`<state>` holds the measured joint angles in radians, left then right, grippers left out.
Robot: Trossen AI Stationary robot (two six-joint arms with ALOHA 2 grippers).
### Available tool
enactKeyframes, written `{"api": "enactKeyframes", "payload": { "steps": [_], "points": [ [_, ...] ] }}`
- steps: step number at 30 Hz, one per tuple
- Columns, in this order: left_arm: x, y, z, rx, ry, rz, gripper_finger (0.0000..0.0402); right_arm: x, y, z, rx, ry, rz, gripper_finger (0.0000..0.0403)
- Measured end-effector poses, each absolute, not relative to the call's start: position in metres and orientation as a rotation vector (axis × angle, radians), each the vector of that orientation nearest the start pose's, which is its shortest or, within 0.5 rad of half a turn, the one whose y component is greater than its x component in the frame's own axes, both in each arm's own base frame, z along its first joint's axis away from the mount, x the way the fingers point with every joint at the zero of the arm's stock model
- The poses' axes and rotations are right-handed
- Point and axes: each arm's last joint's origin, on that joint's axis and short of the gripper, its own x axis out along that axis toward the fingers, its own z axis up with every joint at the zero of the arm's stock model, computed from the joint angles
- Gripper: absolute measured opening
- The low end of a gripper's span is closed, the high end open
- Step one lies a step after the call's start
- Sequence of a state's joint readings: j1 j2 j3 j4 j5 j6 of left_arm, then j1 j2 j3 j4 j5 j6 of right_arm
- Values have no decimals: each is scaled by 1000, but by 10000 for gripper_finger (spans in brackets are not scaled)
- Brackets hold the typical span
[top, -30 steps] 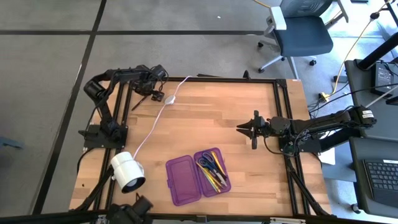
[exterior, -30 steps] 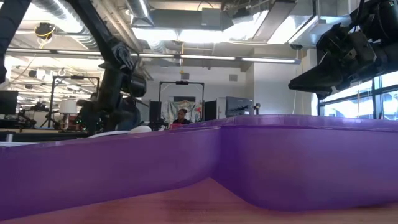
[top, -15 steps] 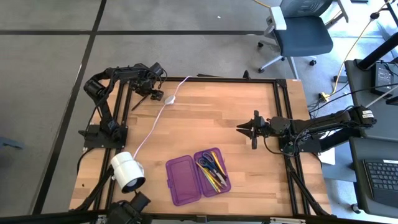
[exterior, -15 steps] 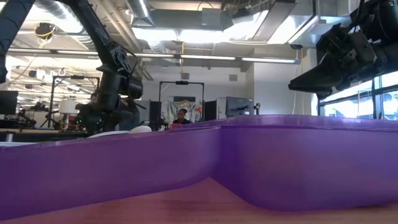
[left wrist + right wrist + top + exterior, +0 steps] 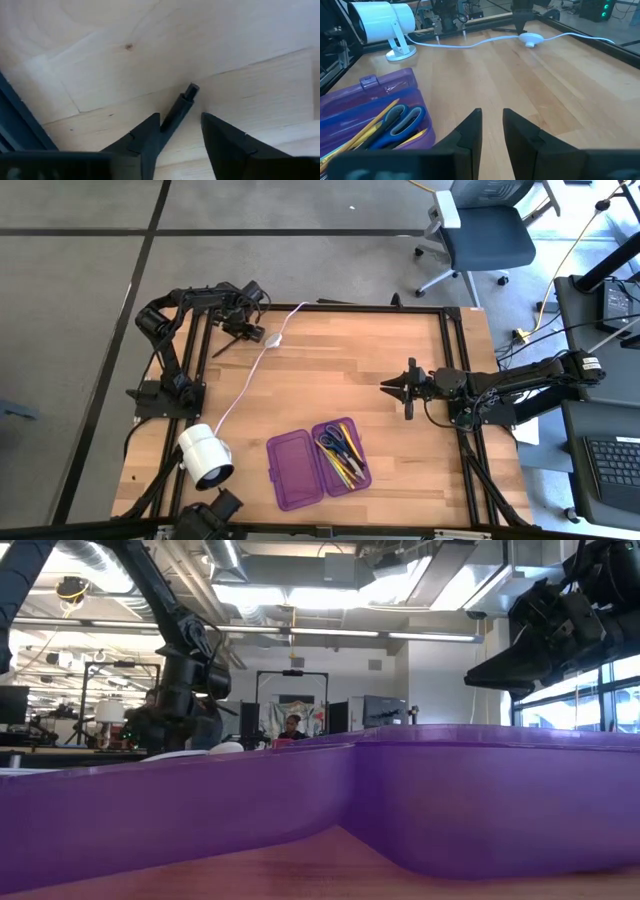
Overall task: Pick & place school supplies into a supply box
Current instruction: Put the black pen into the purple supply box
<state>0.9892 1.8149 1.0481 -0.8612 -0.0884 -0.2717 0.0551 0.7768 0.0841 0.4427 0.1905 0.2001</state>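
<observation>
Dark pen (image 5: 178, 111) lies at the table's far-left corner, the left gripper (image 5: 181, 137) straddling it, jaws parted, not yet clamped. Off-centre, it could skid away. Purple supply box (image 5: 296, 471) sits well apart.

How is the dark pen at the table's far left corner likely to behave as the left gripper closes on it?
The dark pen looks thin, straight and round, so it is probably rigid and light. Lying flat on the smooth wooden table, it may roll or skid if one finger touches first. The left gripper straddles only its end, so it could pivot or droop when lifted.
</observation>
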Motion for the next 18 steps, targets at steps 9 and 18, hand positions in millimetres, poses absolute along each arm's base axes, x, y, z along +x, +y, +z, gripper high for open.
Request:
{"api": "enactKeyframes", "payload": {
  "steps": [9, 18],
  "points": [
    [165, 247, 136, -871, 1444, 923, 86, 152, 3, 155, 169, 234, -159, 82],
    [171, 245, 136, -711, 1500, 762, 55, 152, 3, 155, 170, 234, -153, 82]
  ]
}}
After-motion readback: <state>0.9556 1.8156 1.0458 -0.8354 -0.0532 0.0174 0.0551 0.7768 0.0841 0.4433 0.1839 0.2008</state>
